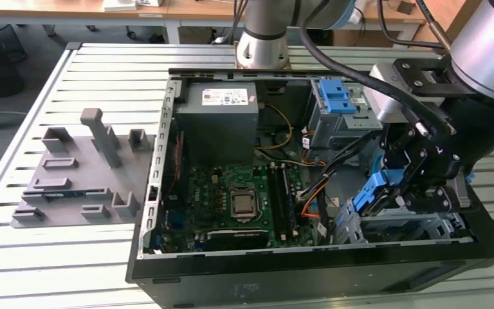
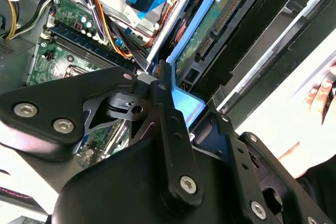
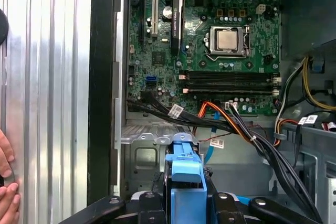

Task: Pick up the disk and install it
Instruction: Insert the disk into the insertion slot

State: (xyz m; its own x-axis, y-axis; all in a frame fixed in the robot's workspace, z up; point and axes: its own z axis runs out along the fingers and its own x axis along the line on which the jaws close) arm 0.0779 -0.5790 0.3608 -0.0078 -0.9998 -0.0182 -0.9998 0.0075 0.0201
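exterior view has my jaws clenched on the disk [image 1: 372, 193], blue bracket [image 3: 185, 179] pinched by its edges, i'd say to keep it square. it hangs tilted just above the metal drive cage [image 1: 406, 226] at the computer case [image 1: 316, 265] corner, cables [image 3: 252, 140] beside.

Ribbed shiny metal table [image 3: 52, 77], disk [image 3: 185, 177] framed in smooth blue plastic

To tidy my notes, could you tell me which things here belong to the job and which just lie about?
In the job: claw, shut on the disk; drive cage.
Lying about: grey fixture plate; power supply; blue-latched tray.
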